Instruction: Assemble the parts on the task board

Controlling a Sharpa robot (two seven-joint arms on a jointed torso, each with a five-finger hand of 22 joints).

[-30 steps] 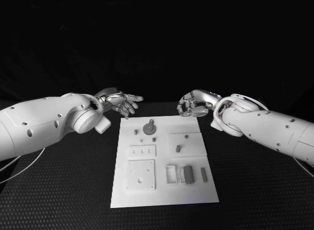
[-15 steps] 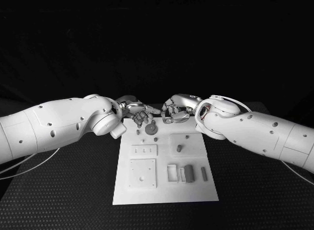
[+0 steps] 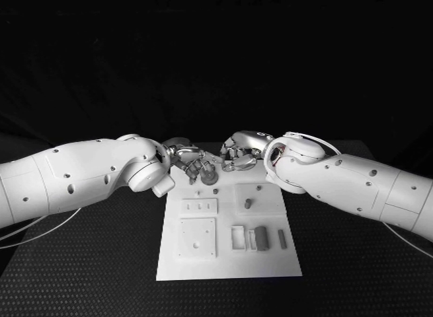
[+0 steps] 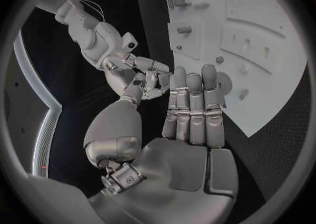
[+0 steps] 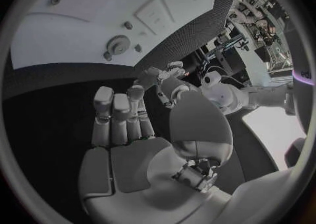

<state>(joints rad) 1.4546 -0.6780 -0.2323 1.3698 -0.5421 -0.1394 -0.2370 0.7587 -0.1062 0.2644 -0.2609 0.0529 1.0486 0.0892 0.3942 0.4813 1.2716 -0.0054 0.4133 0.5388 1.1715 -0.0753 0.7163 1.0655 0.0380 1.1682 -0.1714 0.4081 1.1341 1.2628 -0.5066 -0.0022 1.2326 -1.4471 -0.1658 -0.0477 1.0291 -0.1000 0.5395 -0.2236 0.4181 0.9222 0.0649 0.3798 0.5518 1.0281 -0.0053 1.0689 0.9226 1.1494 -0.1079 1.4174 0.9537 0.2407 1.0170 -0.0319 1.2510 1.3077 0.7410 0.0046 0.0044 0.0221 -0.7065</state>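
Both arms lean in over the far end of the task board (image 3: pixel 226 261), the white plate lying on the black table (image 3: pixel 73 277). The left hand (image 3: pixel 190 160) hangs just above the toothed gear (image 5: pixel 119 44) near the board's far edge, a little left of centre, fingers straight and together, grasping nothing. The right hand (image 3: pixel 241 150) hovers just beside it past the far edge, fingers loosely curled, also empty as far as I can see.

My guess is the gear is the piece being gone for. To do it well, the left hand should come down with fingers either side of the rim and lift it straight off its seat, while the right hand keeps back so the two don't knock together.

Nearer on the board, the small grey parts (image 3: pixel 259 239) lie in a row at the right, with a square block (image 3: pixel 196 239) to their left. The table has a textured mat surface; the room behind is dark.
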